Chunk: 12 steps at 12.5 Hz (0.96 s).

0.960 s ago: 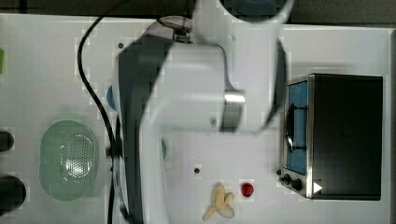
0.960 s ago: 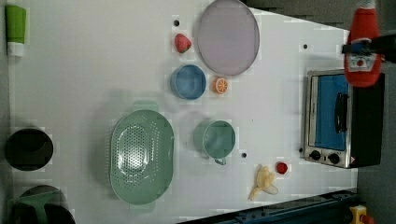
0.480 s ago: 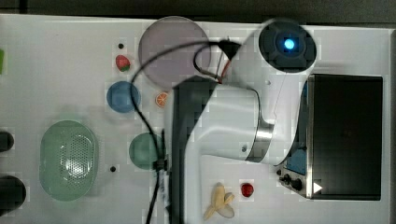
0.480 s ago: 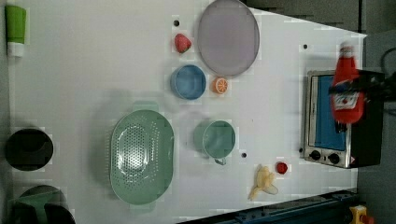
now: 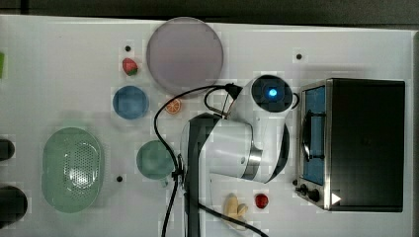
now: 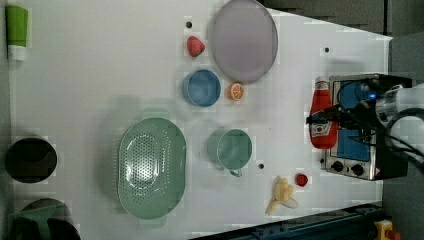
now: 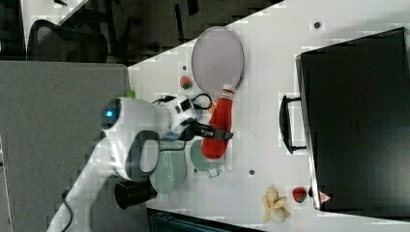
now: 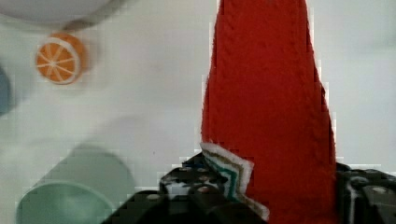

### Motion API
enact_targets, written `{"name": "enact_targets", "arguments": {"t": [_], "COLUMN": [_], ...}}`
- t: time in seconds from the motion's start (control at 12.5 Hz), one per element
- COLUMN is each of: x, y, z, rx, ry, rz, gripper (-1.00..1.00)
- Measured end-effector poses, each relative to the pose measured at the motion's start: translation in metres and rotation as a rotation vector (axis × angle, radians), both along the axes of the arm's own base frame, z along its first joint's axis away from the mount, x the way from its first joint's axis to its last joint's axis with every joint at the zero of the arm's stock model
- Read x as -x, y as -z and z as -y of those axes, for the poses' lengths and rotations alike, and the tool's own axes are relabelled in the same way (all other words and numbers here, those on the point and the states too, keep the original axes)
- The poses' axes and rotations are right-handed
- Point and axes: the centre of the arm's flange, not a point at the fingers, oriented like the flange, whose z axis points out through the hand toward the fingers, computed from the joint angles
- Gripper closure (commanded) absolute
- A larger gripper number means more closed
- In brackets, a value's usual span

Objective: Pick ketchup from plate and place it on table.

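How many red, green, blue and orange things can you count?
Red: 3, the ketchup bottle, strawberry, small red fruit
Green: 3, the strainer, cup, green tube
Blue: 1, bowl
Orange: 1, orange slice
Total: 8

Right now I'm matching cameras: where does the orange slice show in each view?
Top view: round orange slice just below the lilac-grey plate.
Left view, below the plate's lower edge.
Right view: cannot tell.
Wrist view.
Shared landmark: the plate.
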Motion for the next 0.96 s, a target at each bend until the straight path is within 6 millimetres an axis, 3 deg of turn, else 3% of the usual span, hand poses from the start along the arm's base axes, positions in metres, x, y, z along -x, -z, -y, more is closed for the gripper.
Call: {"name": "enact_targets", "arguments": {"t": [0.48, 0.64, 0.88, 0.96], "x": [0.012, 0.01, 0.01, 0.008], "y": [0.088, 0.106, 0.107, 0.103], "z": [-0.002, 0.001, -0.008, -0.011], "rx": [-0.001, 0.007, 0.004, 0.003], "ry": [0.002, 0.005, -0.012, -0.019], "rz": [-0.068, -0.048, -0.046, -0.04], "gripper": [-0.19, -0.25, -0.89, -1.0]}}
